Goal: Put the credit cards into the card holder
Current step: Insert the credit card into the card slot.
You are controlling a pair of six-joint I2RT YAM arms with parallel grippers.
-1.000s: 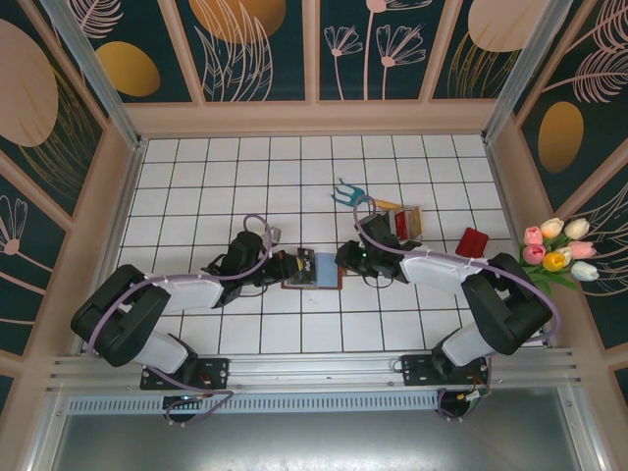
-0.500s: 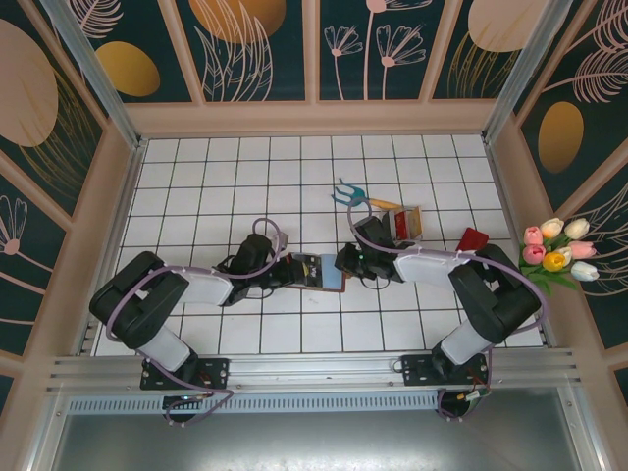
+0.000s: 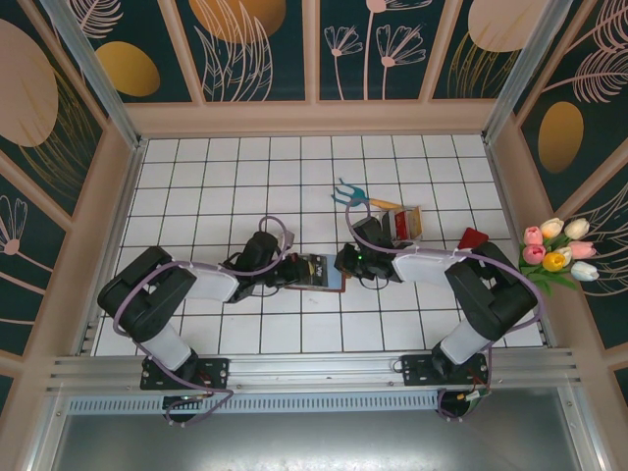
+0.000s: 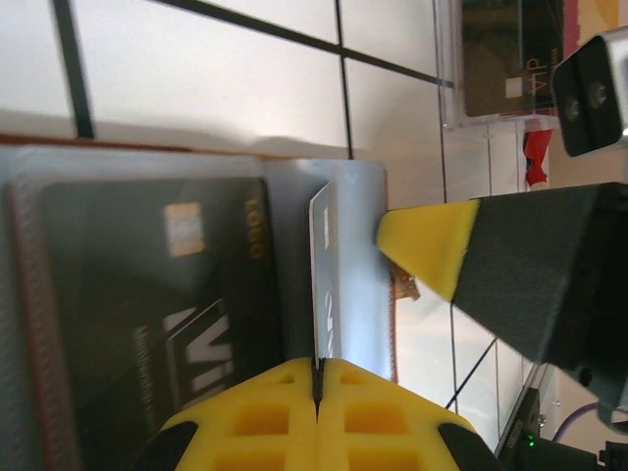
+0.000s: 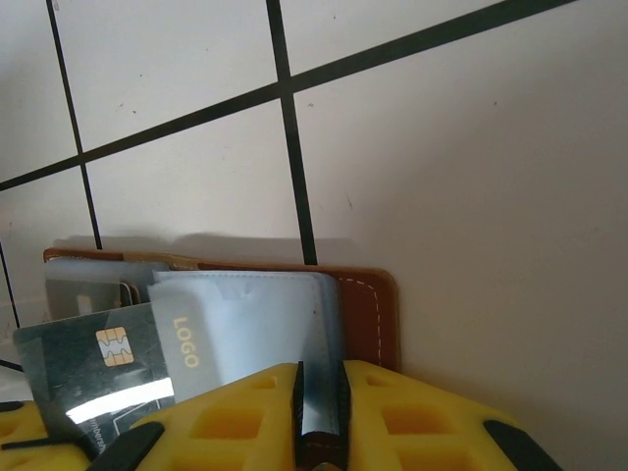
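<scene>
1. Card holder [image 3: 329, 282] open on the white tiled tabletop [image 3: 216, 186], just below centre of the top view, between the two grippers.
2. Left gripper [image 4: 317, 365] at bottom centre of the left wrist view, yellow pads pressed together on a pale card [image 4: 323, 275], held edge-on and upright over the holder's grey inside.
3. Dark card [image 4: 147, 294] left of it in the holder, with a gold chip and gold "LOGO" readable. Larger pale lettering lower down cut off.
4. Right gripper [image 5: 319, 383] at the bottom edge of the right wrist view, clamped on the holder's pale inner flap and brown rim. Same "LOGO" at lower left there.
5. Clear plastic box [image 3: 407, 224] right of centre in the top view, near a blue garden fork [image 3: 348, 192]. Writing on the card inside too blurred to read.
6. Red card [image 3: 473, 241] flat at the right, well apart from the holder.
</scene>
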